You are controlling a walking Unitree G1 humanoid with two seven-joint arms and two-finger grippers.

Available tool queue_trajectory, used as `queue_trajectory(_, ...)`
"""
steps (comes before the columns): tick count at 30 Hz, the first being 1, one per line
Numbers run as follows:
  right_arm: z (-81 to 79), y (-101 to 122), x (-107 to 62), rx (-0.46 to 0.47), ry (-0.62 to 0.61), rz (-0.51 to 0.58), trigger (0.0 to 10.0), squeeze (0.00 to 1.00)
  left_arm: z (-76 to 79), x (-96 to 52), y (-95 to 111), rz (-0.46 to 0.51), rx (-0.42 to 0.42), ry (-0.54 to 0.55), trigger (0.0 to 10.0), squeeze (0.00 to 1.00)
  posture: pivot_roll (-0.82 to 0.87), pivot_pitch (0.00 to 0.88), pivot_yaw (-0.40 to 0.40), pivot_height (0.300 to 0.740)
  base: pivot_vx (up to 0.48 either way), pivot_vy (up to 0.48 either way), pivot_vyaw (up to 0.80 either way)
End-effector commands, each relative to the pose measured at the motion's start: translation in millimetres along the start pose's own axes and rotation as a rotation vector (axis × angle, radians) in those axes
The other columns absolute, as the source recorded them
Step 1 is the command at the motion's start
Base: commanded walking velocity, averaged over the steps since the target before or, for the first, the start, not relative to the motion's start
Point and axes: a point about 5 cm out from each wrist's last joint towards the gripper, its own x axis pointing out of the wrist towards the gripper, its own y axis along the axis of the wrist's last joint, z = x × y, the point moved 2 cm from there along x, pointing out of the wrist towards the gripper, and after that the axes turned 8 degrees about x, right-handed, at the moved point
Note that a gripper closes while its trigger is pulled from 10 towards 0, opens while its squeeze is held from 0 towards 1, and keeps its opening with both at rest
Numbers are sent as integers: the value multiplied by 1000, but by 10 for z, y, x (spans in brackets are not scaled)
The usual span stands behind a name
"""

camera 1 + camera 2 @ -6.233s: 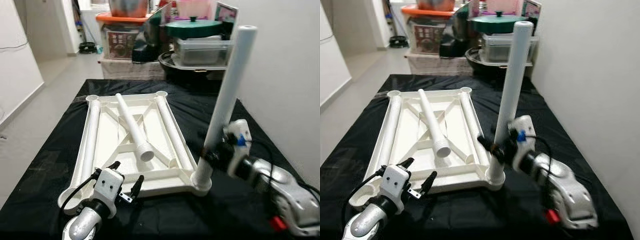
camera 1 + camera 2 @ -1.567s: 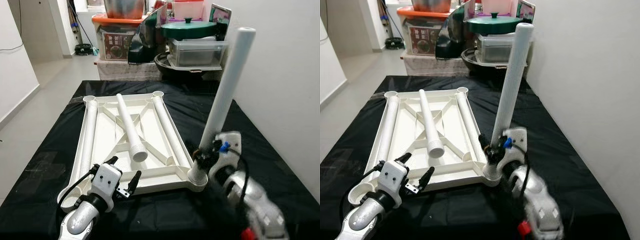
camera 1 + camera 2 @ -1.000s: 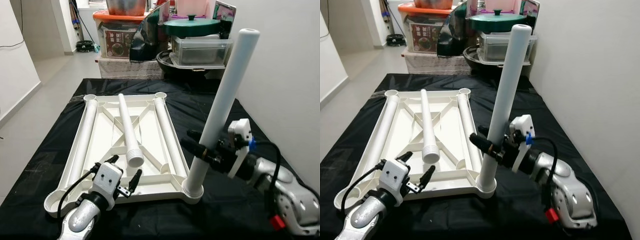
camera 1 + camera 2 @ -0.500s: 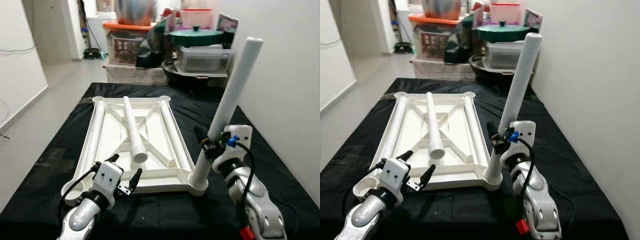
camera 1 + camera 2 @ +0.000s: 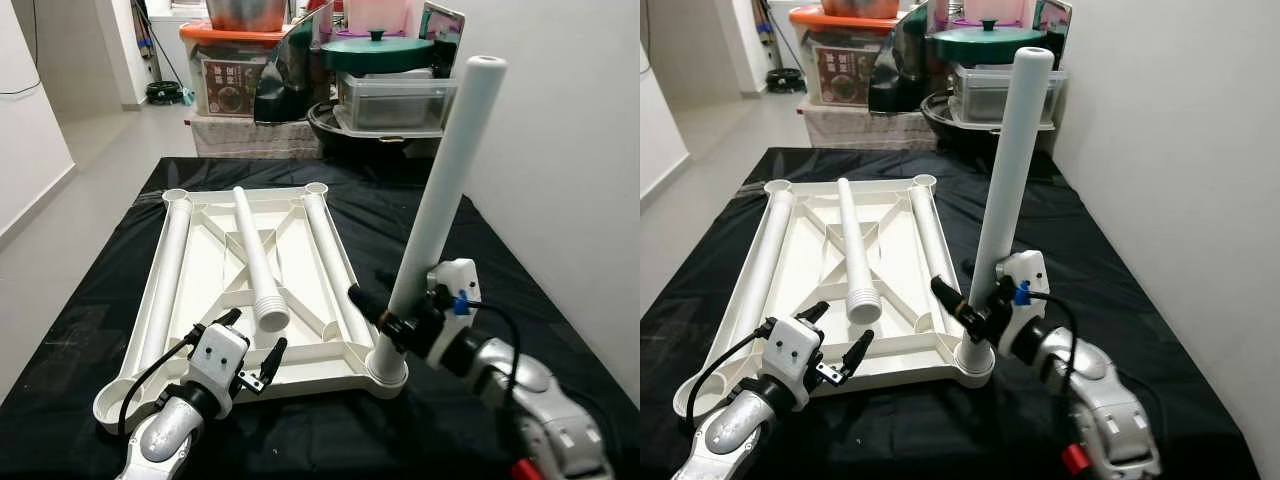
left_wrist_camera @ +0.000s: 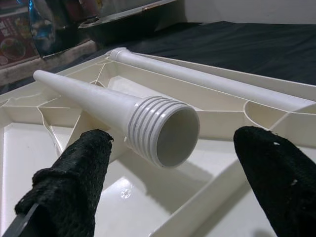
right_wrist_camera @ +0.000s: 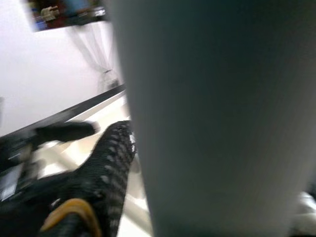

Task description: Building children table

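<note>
We grip low: the right end effector (image 5: 392, 322) now clamps the upright leg (image 5: 438, 205) near its corner socket on the upturned tabletop (image 5: 205, 275), ready for another twist. The left end effector (image 5: 248, 350) hovers open before the loose threaded leg (image 6: 118, 111).

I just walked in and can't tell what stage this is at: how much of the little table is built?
One leg already stands upright in a near corner socket of the upturned white tabletop. The right gripper holds that leg low down, apparently seating it. The left gripper hovers with fingers open at the near edge. Three more legs lie loose in the tabletop, not yet fitted.
</note>
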Motion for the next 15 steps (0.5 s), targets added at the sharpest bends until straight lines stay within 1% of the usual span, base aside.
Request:
queue_trajectory(1, -137, -7, -11, 11, 122, -18, 4431, 0, 15, 1, -23, -4, 2, -4, 10000, 0, 65, 0, -58, 740, 0, 0, 0)
queue_trajectory(2, -160, -56, -61, 10, 180, -49, 2275, 0, -3, -5, -28, -7, 3, 4, 10000, 0, 71, 0, -62, 740, 0, 0, 0)
queue_trajectory(3, -160, -56, -61, 10, 180, -49, 2275, 0, -3, -5, -28, -7, 3, 4, 10000, 0, 71, 0, -62, 740, 0, 0, 0)
queue_trajectory(4, -160, -83, -66, 17, 184, -44, 0, 0, 0, -12, -32, -9, 4, 5, 10000, 0, 72, 0, -63, 740, 0, 0, 0)
queue_trajectory(5, -160, -83, -66, 17, 184, -44, 0, 0, 0, -12, -32, -9, 4, 5, 10000, 0, 72, 0, -63, 740, 0, 0, 0)
queue_trajectory(6, -111, -110, -38, 17, 133, -27, 0, 0, 8, -19, -34, -10, 3, 3, 10000, 0, 72, 0, -63, 740, 0, 0, 0)
queue_trajectory(7, 6, -132, 26, -11, 9, -4, 0, 0, 13, -25, -33, -10, 3, 2, 10000, 0, 72, 0, -63, 740, 0, 0, 0)
queue_trajectory(8, 6, -132, 26, -11, 9, -4, 0, 0, 13, -25, -33, -10, 3, 2, 10000, 0, 72, 0, -63, 740, 0, 0, 0)
queue_trajectory(9, 144, -154, 82, -23, -139, 16, 0, 0, 16, -28, -33, -10, 2, 1, 10000, 0, 70, 0, -63, 740, 0, 0, 0)
queue_trajectory(10, 144, -154, 82, -23, -139, 16, 0, 0, 16, -28, -33, -10, 2, 1, 10000, 0, 70, 0, -63, 740, 0, 0, 0)
queue_trajectory(11, 247, -159, 121, -16, -281, 55, 0, 0, 15, -29, -32, -10, 1, 1, 10000, 0, 71, 0, -62, 740, 0, 0, 0)
queue_trajectory(12, 342, -180, 121, 16, -449, 95, 0, 0, 15, -27, -30, -10, 1, 1, 10000, 0, 69, 0, -61, 740, 0, 0, 0)
queue_trajectory(13, 342, -180, 121, 16, -449, 95, 0, 0, 15, -27, -30, -10, 1, 1, 10000, 0, 69, 0, -61, 740, 0, 0, 0)
queue_trajectory(14, 391, -199, 104, 46, -546, 115, 0, 0, 15, -25, -29, -9, 2, 1, 10000, 0, 69, 0, -61, 740, 0, 0, 0)
queue_trajectory(15, 391, -199, 104, 46, -546, 115, 0, 0, 15, -25, -29, -9, 2, 1, 10000, 0, 69, 0, -61, 740, 0, 0, 0)
